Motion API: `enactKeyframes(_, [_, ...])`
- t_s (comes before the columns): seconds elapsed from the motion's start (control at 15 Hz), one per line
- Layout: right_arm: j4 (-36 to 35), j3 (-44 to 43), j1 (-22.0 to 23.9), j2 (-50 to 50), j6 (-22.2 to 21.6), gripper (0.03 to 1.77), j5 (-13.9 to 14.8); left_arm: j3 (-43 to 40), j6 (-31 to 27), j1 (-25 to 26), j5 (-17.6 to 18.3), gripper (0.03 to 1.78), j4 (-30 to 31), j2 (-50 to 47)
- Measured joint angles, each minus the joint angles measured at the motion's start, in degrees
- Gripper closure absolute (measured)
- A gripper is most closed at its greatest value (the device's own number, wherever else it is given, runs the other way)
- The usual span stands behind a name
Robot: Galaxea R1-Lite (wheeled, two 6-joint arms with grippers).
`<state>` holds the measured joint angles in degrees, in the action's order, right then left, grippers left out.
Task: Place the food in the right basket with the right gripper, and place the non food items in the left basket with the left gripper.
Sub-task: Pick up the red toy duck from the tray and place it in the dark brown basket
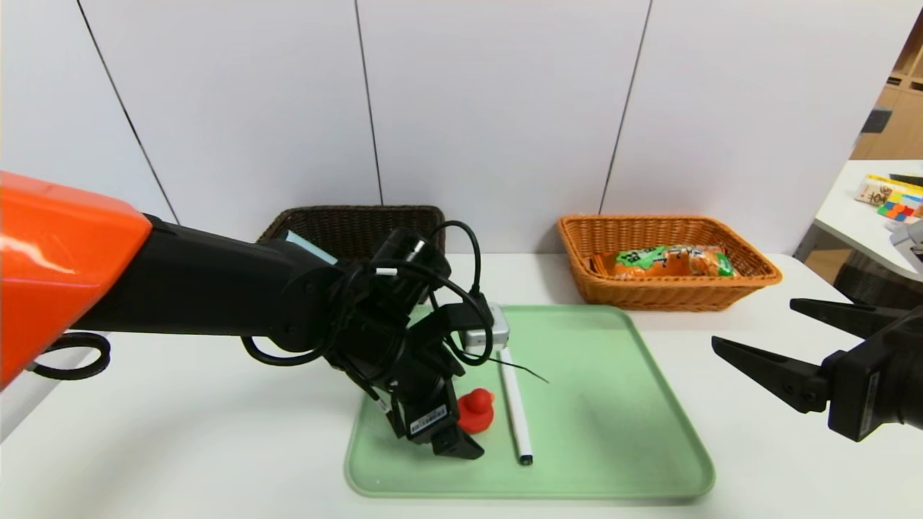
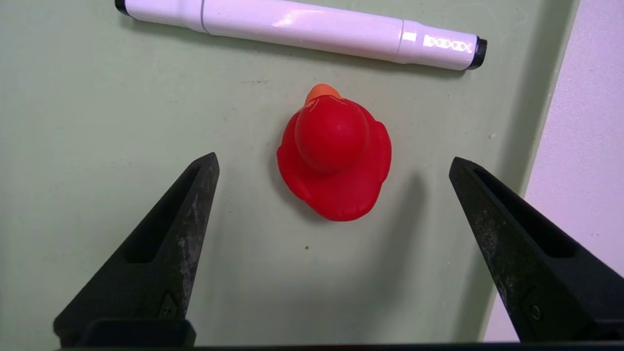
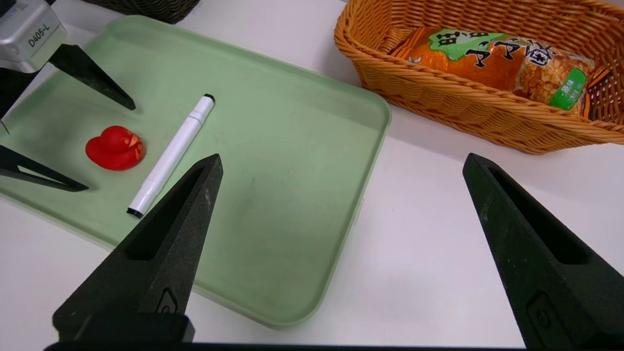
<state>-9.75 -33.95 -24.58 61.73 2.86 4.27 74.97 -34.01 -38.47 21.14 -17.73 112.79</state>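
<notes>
Two grippers show in the head view. The left gripper reaches down over the green tray, its jaws spread wide with nothing between them held; the red toy duck sits on the tray just beside its lower finger, and the white marker lies just past the duck. The right gripper hangs off to the tray's right side, jaws wide and empty. Behind the tray stand the dark basket and the orange basket, which holds an orange snack packet.

Seen from the left wrist, the duck stands on the tray just ahead of the gap between the two open fingers, touching neither; the marker lies crosswise beyond it.

From the right wrist, both spread fingers frame bare tray and white table, well apart from duck and marker. The snack packet lies in the orange basket ahead.
</notes>
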Motion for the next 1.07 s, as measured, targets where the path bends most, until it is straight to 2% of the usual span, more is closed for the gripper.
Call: enactKeyframes(1.07, [-0.02, 0.39, -0.01, -0.4, -0.09, 0.1, -0.05, 2.95, 0.0, 0.5, -1.62, 0.12, -0.44, 3.61])
